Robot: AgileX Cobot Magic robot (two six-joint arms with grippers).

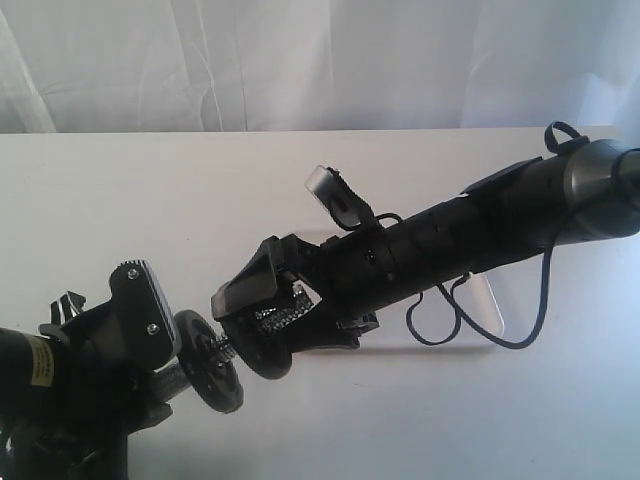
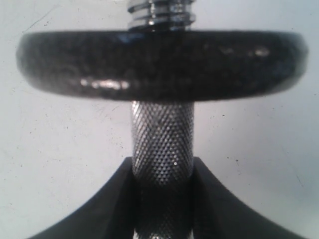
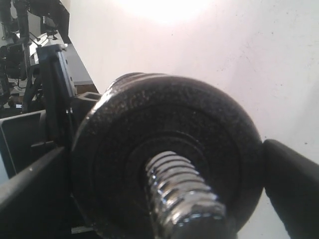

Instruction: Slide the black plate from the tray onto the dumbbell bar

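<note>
Now black plate (image 3: 174, 124) on dumbbell bar (image 2: 162, 144), left tool (image 2: 162, 172) clamping, right tool (image 3: 162, 159) flanking.

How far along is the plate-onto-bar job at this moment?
Done: the black plate sits on the dumbbell bar, threaded end poking through its hole. In hand: the left gripper clamps the bar; the right gripper flanks the plate's rim. Left: releasing, if not already done, and backing the right arm away.
</note>
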